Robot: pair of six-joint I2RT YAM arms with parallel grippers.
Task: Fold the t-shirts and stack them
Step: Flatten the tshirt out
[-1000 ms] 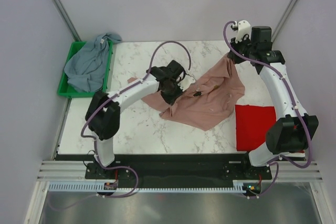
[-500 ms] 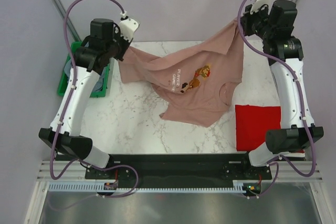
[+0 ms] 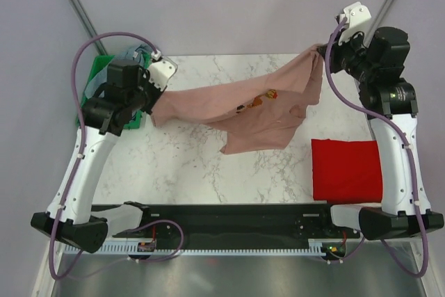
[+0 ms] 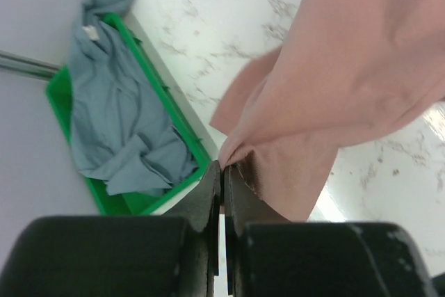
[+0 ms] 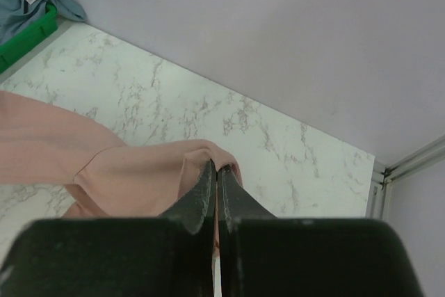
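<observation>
Above marble table (image 3: 188,165), strung between both arms: dusty-pink tee (image 3: 257,113), print facing up, lower part sagging toward table. Right side of table: folded red tee (image 3: 346,170). Left, in green bin (image 4: 142,203): crumpled grey-blue tee (image 4: 118,130). Clamped tight on pink cloth edges: left hand (image 4: 222,172), right hand (image 5: 215,168).

I work at a white desk (image 3: 188,165) veined with grey, closed in by plain pale lilac walls (image 3: 229,5). Grey metal posts (image 3: 73,5) run up the two far corners. A green bin (image 4: 139,203) sits at the desk's far left corner. Nearest me lie a black base plate (image 3: 229,217) and brushed metal sheet (image 3: 229,276). The light is soft and even.
</observation>
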